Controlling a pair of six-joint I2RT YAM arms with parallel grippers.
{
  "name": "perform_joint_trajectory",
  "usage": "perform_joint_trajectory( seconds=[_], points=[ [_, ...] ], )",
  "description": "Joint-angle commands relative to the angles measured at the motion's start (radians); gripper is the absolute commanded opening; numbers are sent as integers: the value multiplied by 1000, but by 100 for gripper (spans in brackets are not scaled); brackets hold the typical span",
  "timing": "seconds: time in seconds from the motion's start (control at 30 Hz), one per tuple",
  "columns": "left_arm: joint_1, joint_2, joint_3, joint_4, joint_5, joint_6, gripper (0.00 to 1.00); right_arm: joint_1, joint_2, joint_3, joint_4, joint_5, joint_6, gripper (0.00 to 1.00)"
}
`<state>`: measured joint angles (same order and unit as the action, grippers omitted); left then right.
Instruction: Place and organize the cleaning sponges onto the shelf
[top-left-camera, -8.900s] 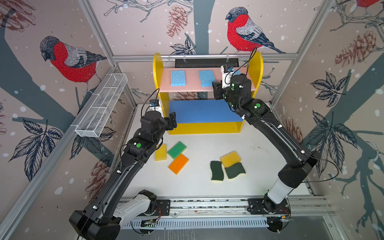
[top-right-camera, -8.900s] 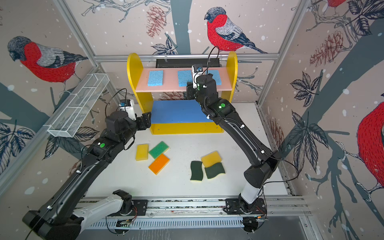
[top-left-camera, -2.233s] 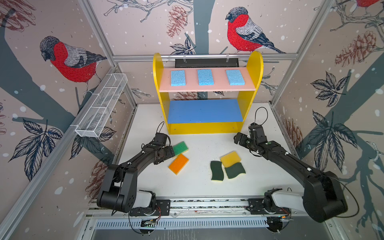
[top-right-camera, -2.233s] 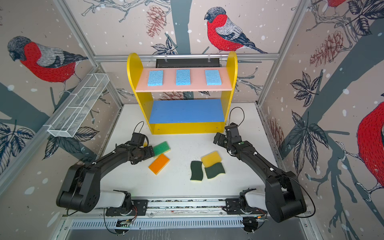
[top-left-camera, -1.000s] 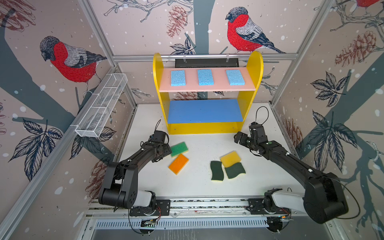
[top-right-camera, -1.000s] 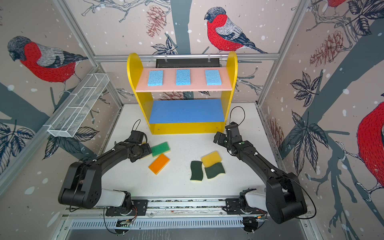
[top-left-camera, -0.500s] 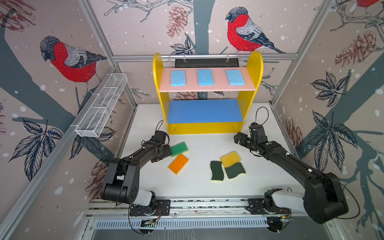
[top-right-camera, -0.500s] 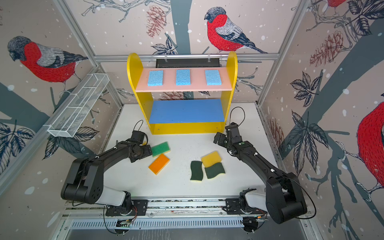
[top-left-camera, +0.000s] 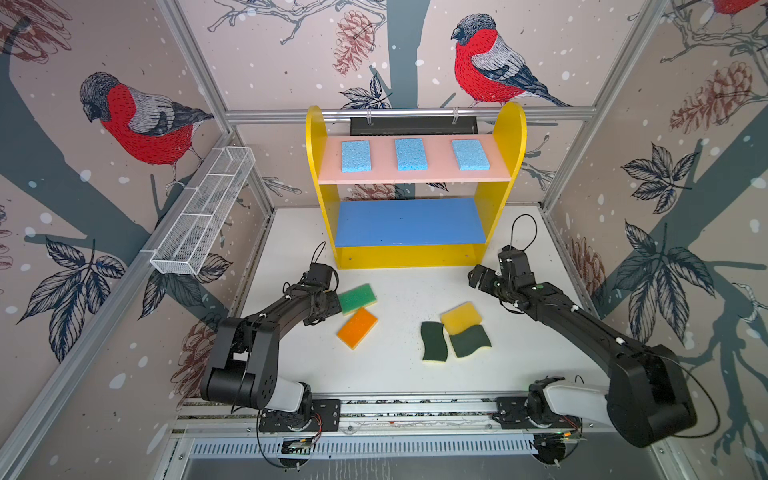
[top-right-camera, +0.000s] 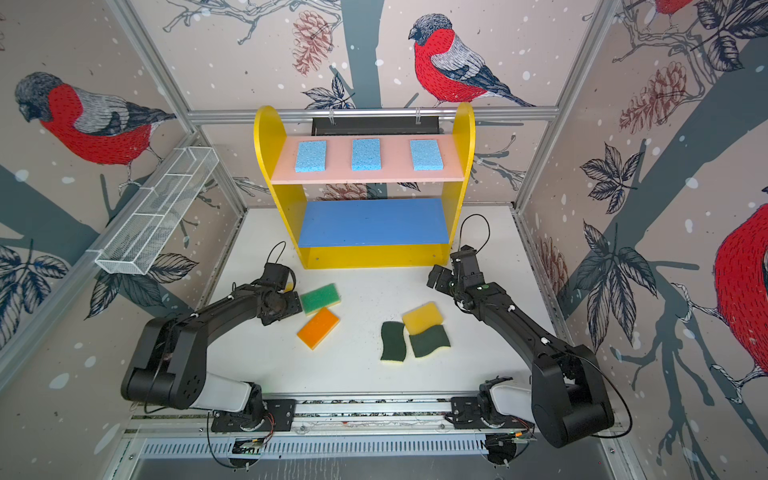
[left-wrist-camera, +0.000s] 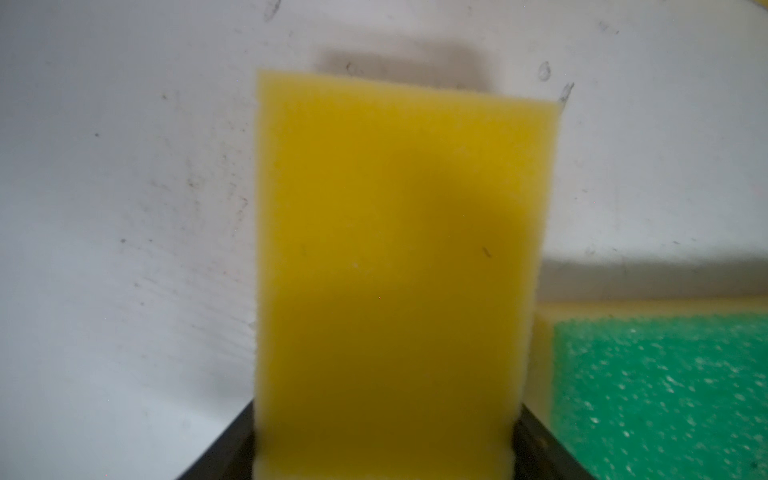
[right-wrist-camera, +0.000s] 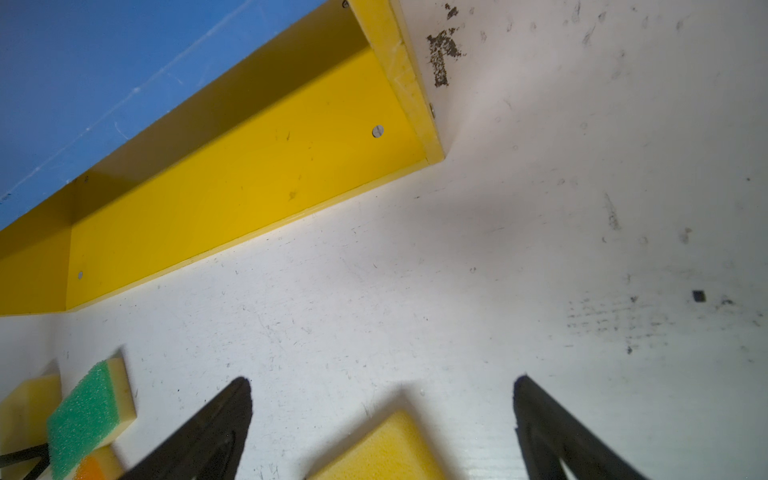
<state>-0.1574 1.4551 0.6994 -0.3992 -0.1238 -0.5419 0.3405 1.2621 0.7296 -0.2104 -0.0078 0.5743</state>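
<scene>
The shelf stands at the back, with three light-blue sponges in a row on its pink top board. My left gripper is low on the table, closing on a yellow sponge that fills the space between its fingers. Right beside it lie a green-topped sponge and an orange-topped one. Another yellow sponge lies beside two dark-green scourers. My right gripper hovers open near the shelf's right front corner, above that yellow sponge's corner.
A long white wire-mesh basket hangs on the left wall. The blue middle board and the yellow bottom board carry nothing. White table lies between the sponges and the front rail.
My left gripper's fingers are closing in on the yellow sponge. The right arm has not moved in the last second; both arms came down from the shelf earlier.
</scene>
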Motion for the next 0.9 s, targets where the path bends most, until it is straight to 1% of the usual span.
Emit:
perform_joint_trajectory(
  seconds=[0.0, 0.23, 0.3, 0.43, 0.57, 0.73, 0.87],
  points=[
    [2, 1, -4, 16, -4, 22, 68, 1, -23, -7, 21, 3, -12, 98],
    [-1, -69, -7, 6, -4, 27, 64, 0, -43, -16, 20, 8, -19, 98],
    [-4, -103, -6, 2, 21, 46, 64, 0, -45, -16, 20, 8, -22, 98],
    [-8, -154, -9, -18, 52, 48, 63, -1, -52, -16, 17, 8, -23, 98],
    [-17, -222, -2, -64, 55, 49, 63, -3, -62, -18, 17, 9, -22, 98],
    [-54, -335, 14, -84, 87, 68, 61, -2, -70, -15, 13, 12, -20, 98],
    [-117, -400, 60, -109, 69, 74, 62, -2, -82, -12, 1, 11, -16, 98]
  ],
)
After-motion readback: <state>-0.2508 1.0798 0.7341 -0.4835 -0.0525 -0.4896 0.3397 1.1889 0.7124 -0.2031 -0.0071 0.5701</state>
